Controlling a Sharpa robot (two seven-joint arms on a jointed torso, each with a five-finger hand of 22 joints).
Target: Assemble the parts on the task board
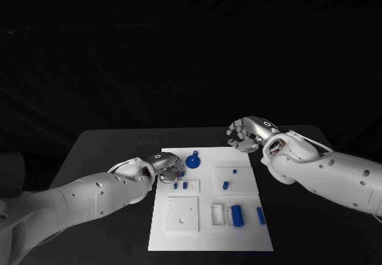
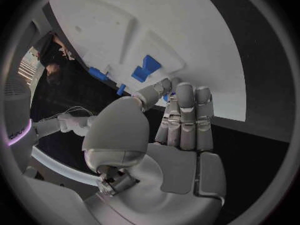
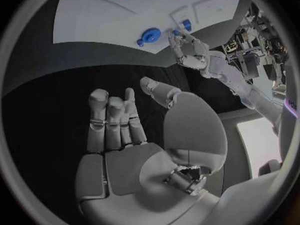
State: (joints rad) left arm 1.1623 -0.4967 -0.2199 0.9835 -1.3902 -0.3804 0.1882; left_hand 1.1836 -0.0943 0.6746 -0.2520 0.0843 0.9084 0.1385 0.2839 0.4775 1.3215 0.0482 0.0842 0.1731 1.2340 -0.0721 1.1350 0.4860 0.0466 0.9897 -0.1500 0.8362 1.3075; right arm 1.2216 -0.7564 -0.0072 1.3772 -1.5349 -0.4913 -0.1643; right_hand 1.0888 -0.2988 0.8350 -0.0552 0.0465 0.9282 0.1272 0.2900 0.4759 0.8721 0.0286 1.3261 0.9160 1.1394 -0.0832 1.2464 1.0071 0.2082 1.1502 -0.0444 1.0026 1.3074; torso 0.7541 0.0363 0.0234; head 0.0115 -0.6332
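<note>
My left hand (image 1: pixel 163 170) rested at the task board's (image 1: pixel 239 237) 9 o'clock edge, fingers curled, grip uncertain; my right hand (image 1: pixel 248 134) waited empty. Small blue parts (image 1: pixel 180 186) lay just beside; I judged slow, vertical seating best.

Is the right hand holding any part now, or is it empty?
Empty. The right hand hangs over the black table beside the task board, fingers apart, with nothing between them.

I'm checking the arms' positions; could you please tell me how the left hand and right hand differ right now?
The left hand is at the task board's left edge, its fingers reaching small blue parts; the right hand is off the board over the black table, near no part. The right hand's fingers are loosely spread and empty. Both are silver.
</note>
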